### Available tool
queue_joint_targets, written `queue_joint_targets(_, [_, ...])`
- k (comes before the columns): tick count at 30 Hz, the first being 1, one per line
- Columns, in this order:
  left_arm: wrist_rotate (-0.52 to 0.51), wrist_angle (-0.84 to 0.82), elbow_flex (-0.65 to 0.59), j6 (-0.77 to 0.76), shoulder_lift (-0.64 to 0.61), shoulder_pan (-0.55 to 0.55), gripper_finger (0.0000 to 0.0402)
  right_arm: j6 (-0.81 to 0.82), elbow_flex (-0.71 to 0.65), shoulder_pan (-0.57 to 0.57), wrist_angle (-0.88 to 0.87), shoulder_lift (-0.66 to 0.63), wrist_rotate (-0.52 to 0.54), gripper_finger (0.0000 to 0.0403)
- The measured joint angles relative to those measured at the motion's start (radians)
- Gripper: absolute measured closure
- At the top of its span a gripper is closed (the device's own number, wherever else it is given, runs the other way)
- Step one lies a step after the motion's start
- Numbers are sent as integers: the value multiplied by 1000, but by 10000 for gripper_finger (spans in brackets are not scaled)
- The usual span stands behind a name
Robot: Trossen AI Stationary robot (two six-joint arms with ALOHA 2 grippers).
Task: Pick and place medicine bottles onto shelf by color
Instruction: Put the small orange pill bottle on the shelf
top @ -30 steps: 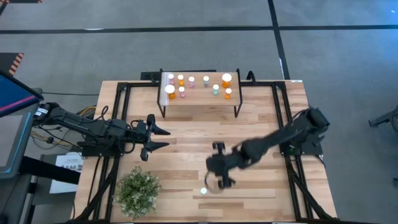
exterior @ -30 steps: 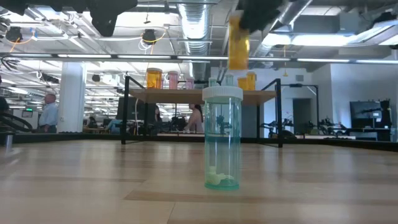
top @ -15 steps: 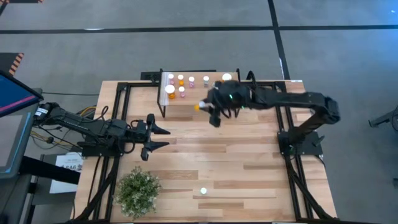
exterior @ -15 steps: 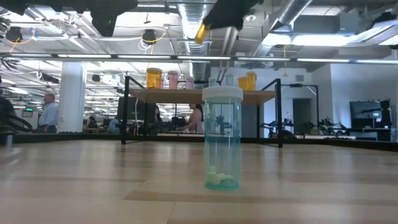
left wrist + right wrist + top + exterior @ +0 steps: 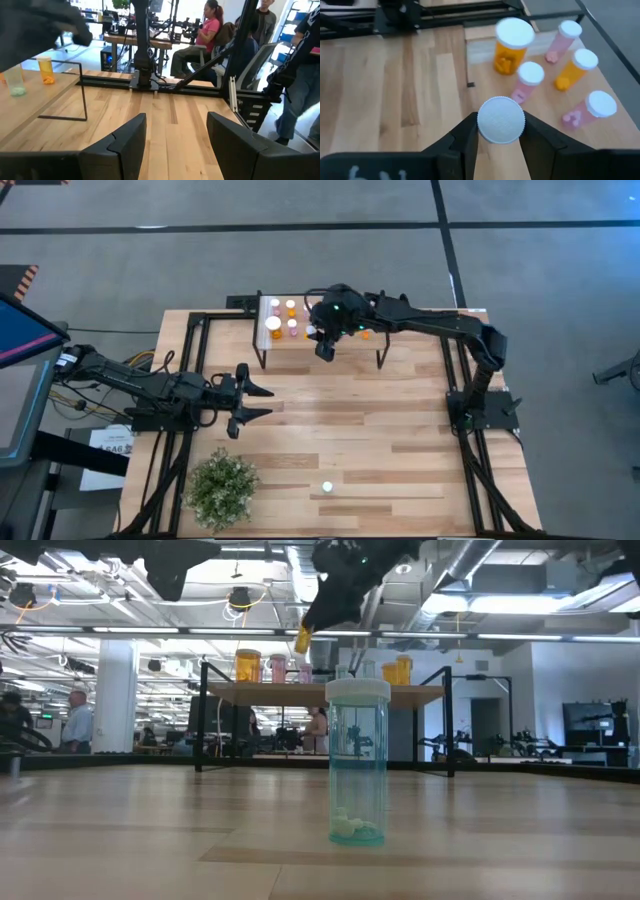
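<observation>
Right gripper [image 5: 500, 131] hangs over the middle of the small light-wood shelf on black metal legs [image 5: 372, 345], fingers clamped on a white-capped small orange medicine bottle [image 5: 501, 120]. Crowded spot: a large orange bottle [image 5: 512, 46], three pink bottles [image 5: 529, 80] and another small orange one [image 5: 575, 69] stand close beneath. Risk: lowering off-line, the bottle or fingers knock a neighbour over, maybe off the near edge. Bottle looks tilted in the low view, so it may tip on release. Left gripper [image 5: 250, 402] waits part open, empty, near the table's left side. One teal clear bottle [image 5: 358, 762] stands alone on the front tabletop, unplaced.
</observation>
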Motion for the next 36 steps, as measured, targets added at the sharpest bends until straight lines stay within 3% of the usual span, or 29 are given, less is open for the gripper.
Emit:
queue_joint_targets(8, [0,-3,0,0,0,0,205,-2,77,-62,-75,105,0,249])
queue_joint_targets(21, [0,-7,0,2,0,0,205,1,78,-95,-115,123,1,242])
queue_joint_targets(36, [0,-7,0,2,0,0,205,27,78,-97,-108,123,1,170])
